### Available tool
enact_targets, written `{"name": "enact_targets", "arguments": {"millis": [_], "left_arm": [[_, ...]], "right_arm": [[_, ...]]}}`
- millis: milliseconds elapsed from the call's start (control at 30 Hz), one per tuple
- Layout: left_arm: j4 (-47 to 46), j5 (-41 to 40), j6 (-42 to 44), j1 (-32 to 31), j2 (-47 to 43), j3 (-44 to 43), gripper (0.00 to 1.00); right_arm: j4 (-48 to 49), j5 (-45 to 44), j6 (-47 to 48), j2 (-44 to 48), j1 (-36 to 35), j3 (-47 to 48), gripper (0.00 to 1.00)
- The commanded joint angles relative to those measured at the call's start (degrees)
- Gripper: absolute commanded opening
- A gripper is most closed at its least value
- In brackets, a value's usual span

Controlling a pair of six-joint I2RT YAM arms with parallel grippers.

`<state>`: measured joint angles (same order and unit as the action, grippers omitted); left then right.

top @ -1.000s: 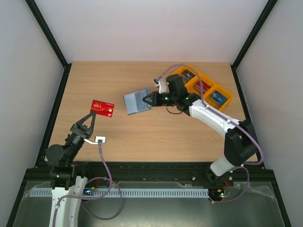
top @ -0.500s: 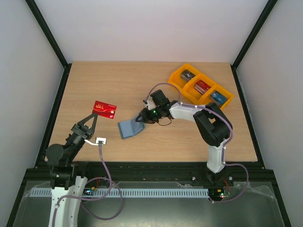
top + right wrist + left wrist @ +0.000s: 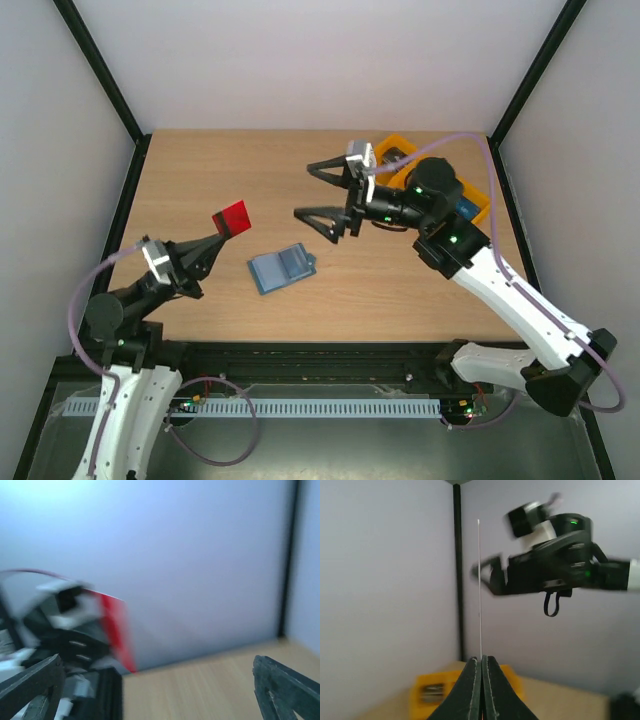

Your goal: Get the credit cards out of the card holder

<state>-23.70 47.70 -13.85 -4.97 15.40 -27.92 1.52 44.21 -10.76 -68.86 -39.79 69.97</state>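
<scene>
Left pincer (image 3: 219, 237): fingers pressed together on one red card (image 3: 234, 217), held off the counter (image 3: 220, 170). In the left wrist view the card shows edge-on as a thin line rising straight out of the closed fingertips, so it is gripped by one short end and its long axis stands up across the fingers' direction.

Right pincer (image 3: 303, 191): fingers spread wide, nothing between them, raised above the counter. Its opening points at the left pincer. In the right wrist view the red card sits ahead and left of centre between the two open fingertips, blurred.

Card holder (image 3: 281, 268): lying flat on the counter, below both pincers and between them, just ahead of the left pincer's tips and to their right. Its long axis runs roughly along the line from one pincer to the other. Neither pincer touches it. In the overhead view the left pincer looks slightly nearer, but heights are not readable. I cannot tell whether its pockets hold more cards.

Orange tray (image 3: 481, 203): behind the right pincer, partly hidden by that arm.

Judgement: one card is out. Next comes setting it down or passing it across, and the facing pincers suit a pass.
</scene>
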Motion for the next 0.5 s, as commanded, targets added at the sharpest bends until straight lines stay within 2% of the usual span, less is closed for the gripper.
{"name": "enact_targets", "arguments": {"millis": [0, 100, 233, 333, 400, 467], "left_arm": [[-26.5, 0.2, -43.3, -1.1, 4.6, 0.3, 0.02], [-27.4, -0.4, -44.7, 0.0, 4.6, -1.7, 0.02], [-25.7, 0.9, -43.2, 0.7, 4.4, -3.1, 0.02], [-21.1, 0.6, -40.0, 0.8, 4.4, -3.4, 0.02], [-19.7, 0.4, -38.7, 0.8, 4.5, -3.5, 0.02], [-19.7, -0.1, -38.0, 0.8, 4.8, -3.7, 0.02]], "right_arm": [[6.4, 17.0, 7.9, -3.7, -5.4, 4.4, 0.98], [-2.0, 16.4, 10.9, -7.4, -8.5, 12.0, 0.9], [1.1, 14.4, 7.6, -10.2, -10.9, 14.4, 0.83], [3.4, 17.9, 2.3, -12.3, -11.8, 19.0, 0.75], [2.0, 18.2, 2.3, -12.9, -12.8, 20.4, 0.71], [-1.2, 15.9, 5.3, -12.9, -14.3, 20.4, 0.71]]}}
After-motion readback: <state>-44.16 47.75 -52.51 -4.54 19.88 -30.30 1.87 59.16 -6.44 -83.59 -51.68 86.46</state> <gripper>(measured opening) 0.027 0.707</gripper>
